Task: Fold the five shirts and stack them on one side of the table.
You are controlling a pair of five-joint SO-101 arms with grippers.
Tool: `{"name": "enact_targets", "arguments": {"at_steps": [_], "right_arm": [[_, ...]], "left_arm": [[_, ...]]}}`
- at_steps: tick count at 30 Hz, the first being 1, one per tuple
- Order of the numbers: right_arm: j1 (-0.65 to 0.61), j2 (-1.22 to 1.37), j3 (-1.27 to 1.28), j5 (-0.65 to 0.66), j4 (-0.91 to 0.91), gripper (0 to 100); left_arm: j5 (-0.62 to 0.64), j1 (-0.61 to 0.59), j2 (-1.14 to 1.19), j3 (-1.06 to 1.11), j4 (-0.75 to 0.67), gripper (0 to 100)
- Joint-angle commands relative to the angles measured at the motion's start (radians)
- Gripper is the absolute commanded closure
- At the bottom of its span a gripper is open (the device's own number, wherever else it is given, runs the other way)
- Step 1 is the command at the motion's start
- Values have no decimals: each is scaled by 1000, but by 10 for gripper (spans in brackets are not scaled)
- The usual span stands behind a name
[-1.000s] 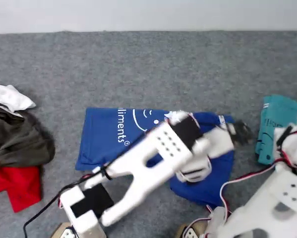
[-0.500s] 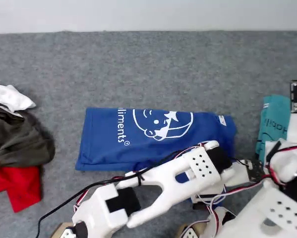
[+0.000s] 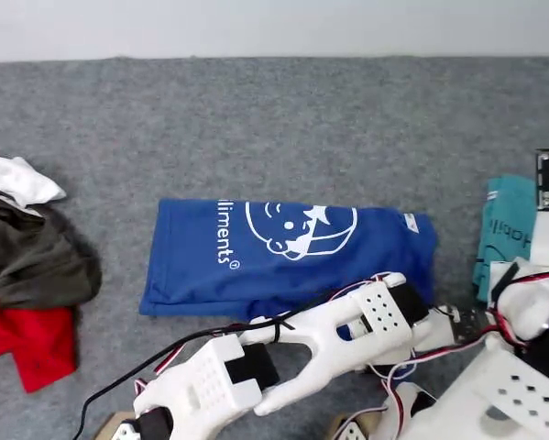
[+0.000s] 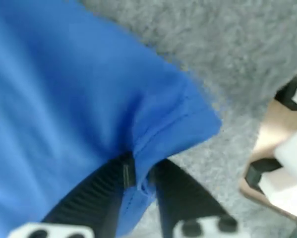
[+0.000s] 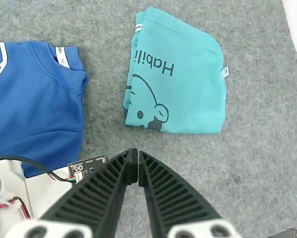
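Note:
The blue shirt [image 3: 283, 252] lies folded lengthwise in the middle of the grey table, its printed side up. My left gripper [image 4: 138, 181] is shut on a blue hem at the shirt's near right corner; in the high view that gripper [image 3: 459, 321] sits low by the corner. A folded teal shirt [image 3: 505, 229] rests at the right edge. My right gripper [image 5: 137, 161] hovers shut and empty over bare table, between the teal shirt [image 5: 178, 94] and the collar end of the blue shirt [image 5: 34, 104]. White [image 3: 13, 179], olive [image 3: 31, 257] and red [image 3: 31, 339] shirts lie crumpled at the left.
The left arm [image 3: 329, 339] stretches across the near edge, with its cables trailing over the table. The right arm's white body [image 3: 512, 376] fills the near right corner. Bare grey table [image 3: 283, 128] spreads behind the blue shirt up to the far wall.
The left arm has swung from above the blue shirt's right half toward the near edge, uncovering the print. The shirt now lies flat. The right arm has barely moved.

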Motion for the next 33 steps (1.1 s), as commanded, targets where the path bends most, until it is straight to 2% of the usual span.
{"name": "enact_targets", "arguments": {"at_steps": [1, 9, 14, 19, 29, 33], "right_arm": [[15, -8, -6, 8, 35, 989], [13, -2, -6, 8, 33, 989], [13, -2, -6, 8, 33, 989], [13, -1, -5, 8, 33, 989], [13, -4, 31, 6, 31, 989], [13, -4, 31, 6, 31, 989]], "left_arm": [[-32, -9, -54, -38, -17, 986], [-38, -35, -199, -38, 12, 986], [-38, -124, -245, -61, -23, 986], [-35, -212, -245, -124, -94, 986], [-52, -288, -172, -130, -247, 984], [-120, -318, -107, -131, -255, 901]]}}
